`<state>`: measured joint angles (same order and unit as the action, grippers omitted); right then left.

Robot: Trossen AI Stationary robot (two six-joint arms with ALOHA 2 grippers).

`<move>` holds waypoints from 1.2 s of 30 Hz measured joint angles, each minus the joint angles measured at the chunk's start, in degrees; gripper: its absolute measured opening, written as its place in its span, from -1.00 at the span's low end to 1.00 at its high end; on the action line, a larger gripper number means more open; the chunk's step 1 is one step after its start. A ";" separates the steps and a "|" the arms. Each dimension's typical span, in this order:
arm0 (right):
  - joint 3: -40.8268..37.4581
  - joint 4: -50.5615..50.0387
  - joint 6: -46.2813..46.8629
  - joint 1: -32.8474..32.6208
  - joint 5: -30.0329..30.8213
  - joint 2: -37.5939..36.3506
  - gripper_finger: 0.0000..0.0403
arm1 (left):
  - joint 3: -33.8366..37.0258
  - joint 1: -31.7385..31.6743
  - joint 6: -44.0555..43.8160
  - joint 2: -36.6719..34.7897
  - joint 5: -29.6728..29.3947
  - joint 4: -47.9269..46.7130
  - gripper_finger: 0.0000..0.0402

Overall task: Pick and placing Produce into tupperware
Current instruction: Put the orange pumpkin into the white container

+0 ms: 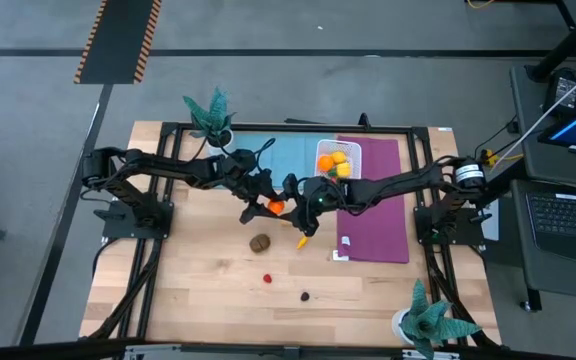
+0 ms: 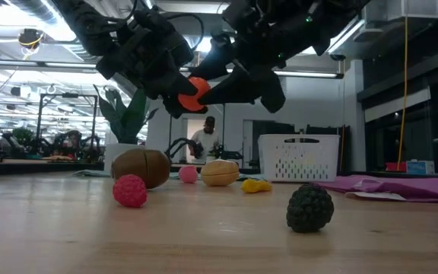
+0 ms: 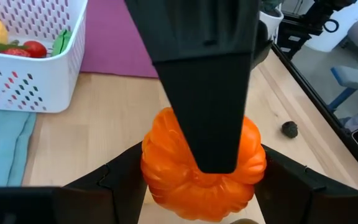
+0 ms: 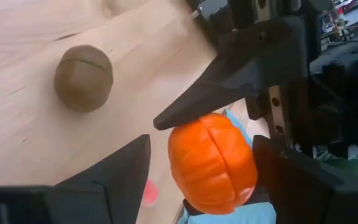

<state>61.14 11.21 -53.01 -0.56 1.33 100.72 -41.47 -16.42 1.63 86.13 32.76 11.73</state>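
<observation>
Pumpkin (image 1: 276,207) hangs mid-frame above the table, pinched in my left gripper (image 1: 271,204); my right gripper (image 1: 295,196) straddles it, fingers spread. Tupperware (image 1: 338,160) sits upper centre.

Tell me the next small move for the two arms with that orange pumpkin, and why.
Probably the right gripper should close on the orange pumpkin. The left gripper holds it above the table, and the right gripper's open fingers already flank it, so a handover toward the white basket looks set up.
</observation>
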 joint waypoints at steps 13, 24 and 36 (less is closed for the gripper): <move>0.00 1.70 -1.29 0.00 -1.45 1.10 0.35 | 0.00 0.02 0.00 -0.02 0.04 -0.20 0.19; 0.00 2.17 -1.59 -0.04 -1.55 1.04 -0.11 | 0.00 -0.01 -0.04 -0.02 2.25 -0.24 0.19; 0.00 2.19 -1.30 -0.02 -1.33 1.02 -0.14 | 0.00 -0.20 0.34 -0.20 2.61 -0.24 0.23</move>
<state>61.14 13.40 -54.31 -0.58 0.00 101.74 -41.47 -16.62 1.97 85.93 35.37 11.48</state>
